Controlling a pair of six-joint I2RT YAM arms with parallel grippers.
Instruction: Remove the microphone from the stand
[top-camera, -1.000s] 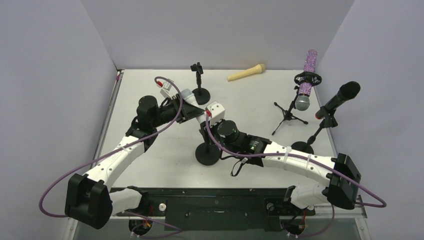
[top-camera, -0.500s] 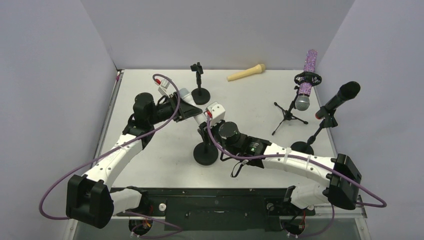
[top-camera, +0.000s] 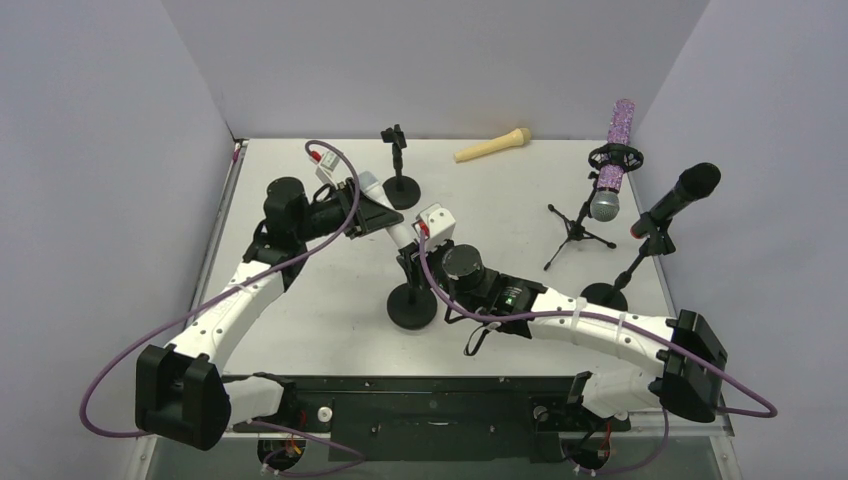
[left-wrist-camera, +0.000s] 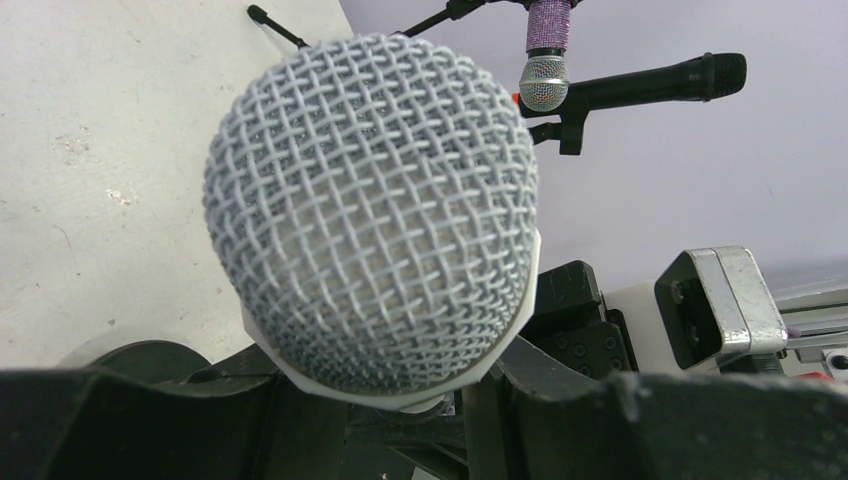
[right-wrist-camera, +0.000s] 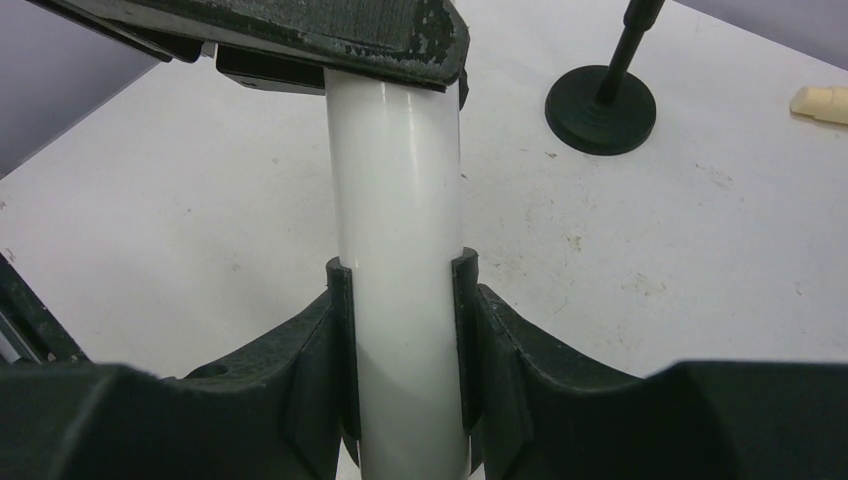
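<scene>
Microphone (top-camera: 398, 230), white with a silver mesh head, sits tilted in the clip (right-wrist-camera: 340, 330) of the black round-based stand (top-camera: 413, 308) at mid-table. The left gripper (top-camera: 372, 208) is clamped on its body just below the head. The right gripper (right-wrist-camera: 400, 390) squeezes the clip's 2 prongs around the handle. At far right, 2 other stands each carry a mic, a purple mic (top-camera: 617, 150) and a black mic (top-camera: 682, 195).

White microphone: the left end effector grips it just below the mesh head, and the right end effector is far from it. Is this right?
No. The right end effector is not far away: its fingers close on the white microphone, directly under the left end effector, which grips below the mesh head. The right wrist view shows this.
</scene>
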